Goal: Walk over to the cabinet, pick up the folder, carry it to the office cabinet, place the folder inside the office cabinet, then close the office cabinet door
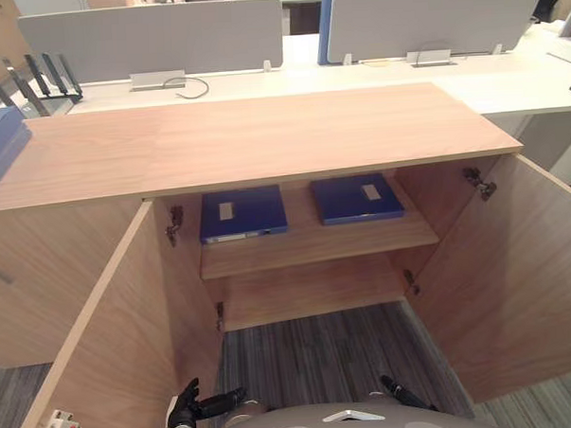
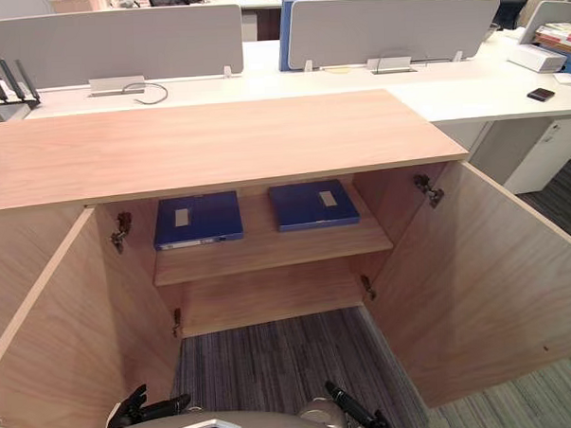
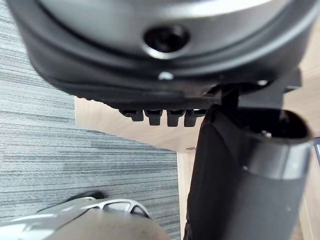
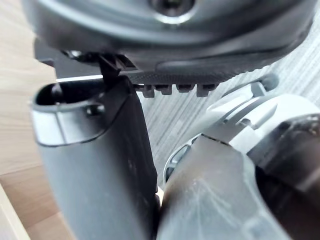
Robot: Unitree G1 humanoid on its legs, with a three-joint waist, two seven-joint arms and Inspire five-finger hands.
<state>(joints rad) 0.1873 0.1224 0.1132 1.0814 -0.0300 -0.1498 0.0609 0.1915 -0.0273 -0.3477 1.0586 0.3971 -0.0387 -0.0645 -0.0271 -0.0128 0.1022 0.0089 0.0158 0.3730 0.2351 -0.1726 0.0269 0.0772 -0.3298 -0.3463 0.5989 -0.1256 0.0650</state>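
— Where do we see the folders?

— We see two blue ones lying flat on the upper shelf [image 1: 315, 246] of the office cabinet [image 1: 263, 139]: the left folder [image 1: 243, 213] and the right folder [image 1: 356, 199], side by side with a gap between them.

— And the doors?

— We find both swung wide open: the left door [image 1: 111, 345] and the right door [image 1: 506, 271].

— What do we make of the hands?

— The left hand [image 1: 194, 404] hangs low over the grey carpet [image 1: 320, 355], fingers relaxed, grasping nothing. The right hand [image 2: 356, 415] hangs low too, fingers straight and released. Behind the cabinet we see a white worktop [image 1: 507, 81] with grey dividers [image 1: 155, 40].
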